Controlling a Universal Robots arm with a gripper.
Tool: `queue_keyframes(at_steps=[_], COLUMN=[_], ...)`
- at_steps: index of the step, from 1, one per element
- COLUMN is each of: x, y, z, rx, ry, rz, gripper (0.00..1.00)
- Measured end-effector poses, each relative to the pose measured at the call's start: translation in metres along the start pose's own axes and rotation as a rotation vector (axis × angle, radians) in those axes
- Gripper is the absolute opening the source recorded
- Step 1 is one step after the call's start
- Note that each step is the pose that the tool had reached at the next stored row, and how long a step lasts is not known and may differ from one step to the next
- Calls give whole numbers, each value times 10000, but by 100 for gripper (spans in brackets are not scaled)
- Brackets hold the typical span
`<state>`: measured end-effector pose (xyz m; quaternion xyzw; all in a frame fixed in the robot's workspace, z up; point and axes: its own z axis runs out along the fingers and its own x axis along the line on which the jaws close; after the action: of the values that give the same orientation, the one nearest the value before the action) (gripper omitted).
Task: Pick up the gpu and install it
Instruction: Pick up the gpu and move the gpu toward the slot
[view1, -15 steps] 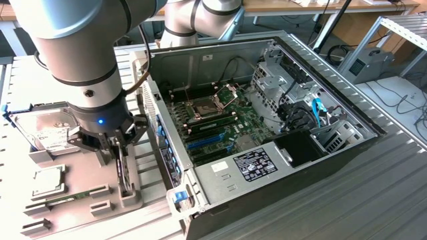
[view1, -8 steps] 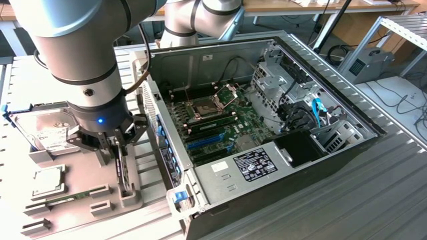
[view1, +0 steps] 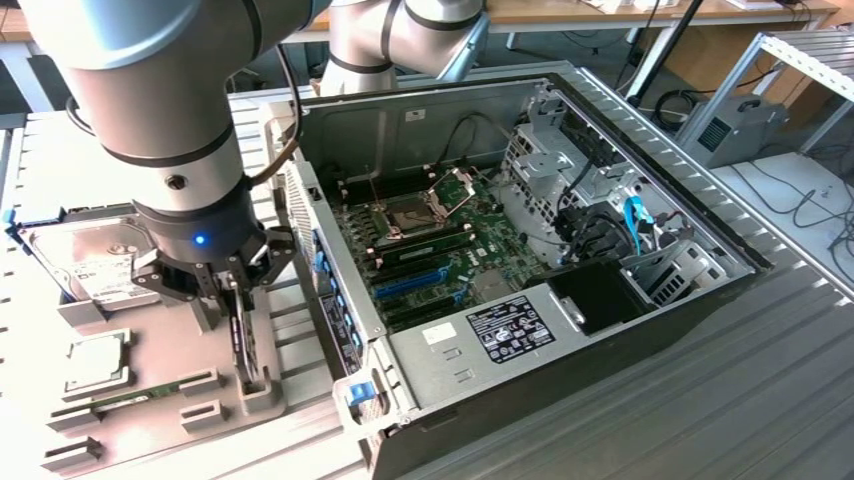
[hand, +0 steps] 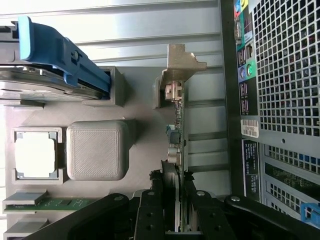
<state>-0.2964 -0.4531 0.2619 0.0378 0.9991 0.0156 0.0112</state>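
The gpu (view1: 242, 345) is a thin, dark circuit card standing on its long edge in a slot of the grey holder (view1: 167, 345), just beside the computer case (view1: 400, 420). Its silver bracket (hand: 182, 62) caps one end, and the tool (hand: 176, 185) clamps both faces at the other.

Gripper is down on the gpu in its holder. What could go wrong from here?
1. The gripper appears closed on the gpu at the end away from its silver bracket. The thin upright card could pivot when lifted.
2. The bracket end sits against a post of the gray holder, so it might snag there.
3. The computer case stands close beside the card, so a sideways swing could strike its rear panel.
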Motion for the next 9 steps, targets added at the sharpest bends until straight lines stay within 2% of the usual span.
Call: queue_keyframes(at_steps=[9], x=[-1], y=[1], z=[-36], rx=[0], ry=[0], rz=[0], gripper=[26])
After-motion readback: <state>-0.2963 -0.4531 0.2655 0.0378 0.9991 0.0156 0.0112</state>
